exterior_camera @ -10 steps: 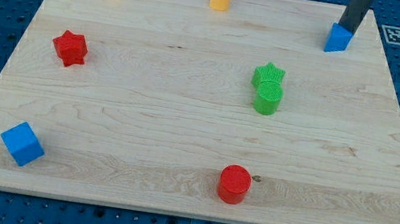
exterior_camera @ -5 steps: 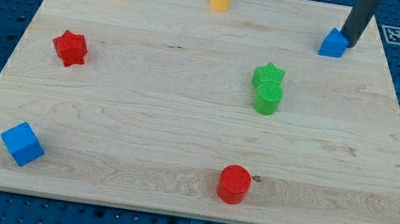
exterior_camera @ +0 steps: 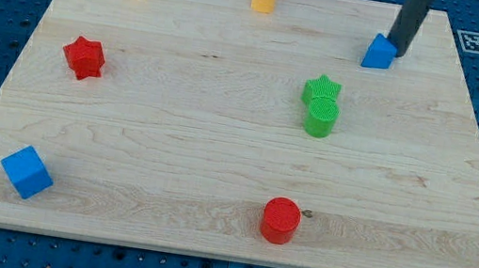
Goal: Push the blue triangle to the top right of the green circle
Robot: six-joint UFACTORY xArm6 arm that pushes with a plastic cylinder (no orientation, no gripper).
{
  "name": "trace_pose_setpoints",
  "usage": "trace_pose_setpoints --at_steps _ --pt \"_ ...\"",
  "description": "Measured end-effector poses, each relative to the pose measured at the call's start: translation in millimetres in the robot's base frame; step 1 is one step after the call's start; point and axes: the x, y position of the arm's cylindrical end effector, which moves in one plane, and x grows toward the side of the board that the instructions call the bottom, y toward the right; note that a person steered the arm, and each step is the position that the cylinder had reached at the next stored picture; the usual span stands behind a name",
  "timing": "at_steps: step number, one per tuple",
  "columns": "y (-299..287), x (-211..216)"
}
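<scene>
One relation decides the next shove: the blue triangle [exterior_camera: 379,53] sits just left of and a touch nearer than my tip [exterior_camera: 394,54], and the two look like they're touching or as good as. So the block is on the left-near side of the rod, which is the side it needs to travel toward, since the green circle [exterior_camera: 320,118] is further left and quite a bit nearer on the tabletop [exterior_camera: 174,124].

The end effector here is just a plain dark rod, so nothing opens or closes and it holds nothing; it only leans against the triangle's right edge at the far right of the tabletop. No long axis worth fussing over, the triangle is a stubby little wedge.

Where the triangle is relative to the goal: already up and to the right of the circle, but well apart from it, with the green star [exterior_camera: 321,90] tucked right against the circle's far side. My guess is a short push left and nearer would bring it close to the circle. The risk I'd watch is clipping the star and knocking the circle along with it.
</scene>
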Motion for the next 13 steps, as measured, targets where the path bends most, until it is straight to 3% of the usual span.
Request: trace_pose_setpoints --at_steps 3,5,11,13 --pt "-47 2" --pt "-49 32" --pt "-72 32" --pt "-72 63"
